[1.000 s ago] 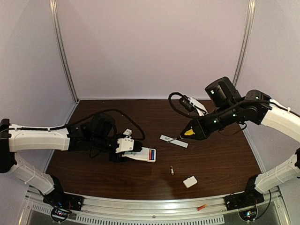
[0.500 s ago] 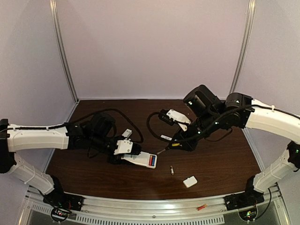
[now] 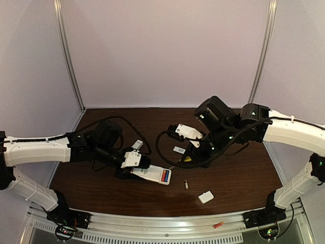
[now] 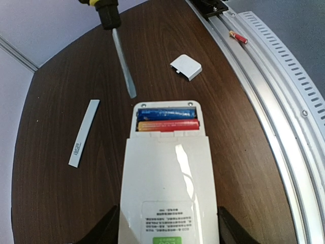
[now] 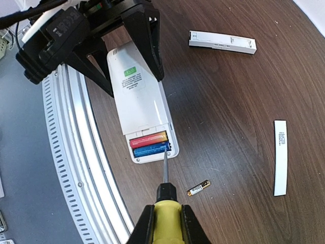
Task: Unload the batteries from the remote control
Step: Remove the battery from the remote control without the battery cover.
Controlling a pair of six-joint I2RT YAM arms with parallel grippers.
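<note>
My left gripper (image 3: 133, 163) is shut on the white remote control (image 3: 150, 174), which is held back-up above the table, and grips its sides (image 4: 167, 229). The open compartment holds two batteries, a blue one (image 4: 165, 113) and a gold-and-red one (image 4: 167, 125); both show in the right wrist view (image 5: 151, 149). My right gripper (image 5: 168, 218) is shut on the yellow-handled screwdriver (image 3: 188, 159). Its tip (image 5: 165, 157) is at the compartment's end, by the blue cell. One loose gold battery (image 3: 186, 185) lies on the table right of the remote (image 5: 198, 188).
The small white cover (image 3: 205, 196) lies near the front right (image 4: 186, 67). A white strip (image 4: 84, 133) lies behind the remote, and a white bar (image 5: 222, 42) lies beside the left gripper. A small red item (image 3: 218, 224) rests on the front rail. The right arm's cable loops over the table.
My right arm has swung left and down with the screwdriver, bringing its tip from mid-table to the remote's open compartment. The left gripper with the remote has barely shifted.
</note>
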